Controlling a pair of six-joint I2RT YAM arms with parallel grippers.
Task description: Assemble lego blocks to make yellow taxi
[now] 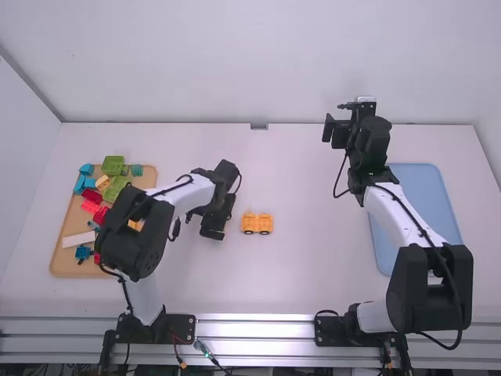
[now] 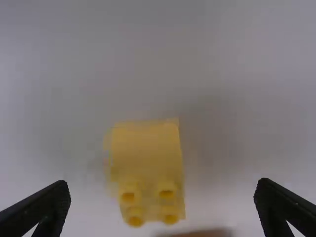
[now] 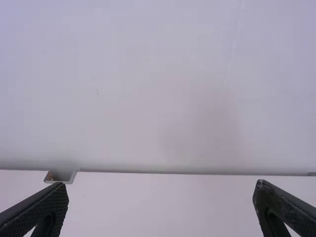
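- Brick (image 2: pixel 146 168), yellow, lies between the spread fingers of the left gripper (image 2: pixel 164 197), touching neither; nothing gripped.
- Right gripper (image 3: pixel 162 197) also parted and empty, off toward the back of the table (image 1: pixel 313 274).
- Wheeled piece (image 1: pixel 257 223) stands on the table, just beside the left gripper in the high view (likely the taxi's lower part).
- Brick looks like hard plastic: probably light, stiff, a bit slick; won't squash, could skid or twist if nudged.
- Best hold: the two flat opposite sides, low and level, pads square; keep off the studs (image 2: pixel 167 193), as they probably need to stay free for stacking.
- Wheeled piece may roll (wheels, so likely); steady it by the body before pressing down straight, firm but not hard.
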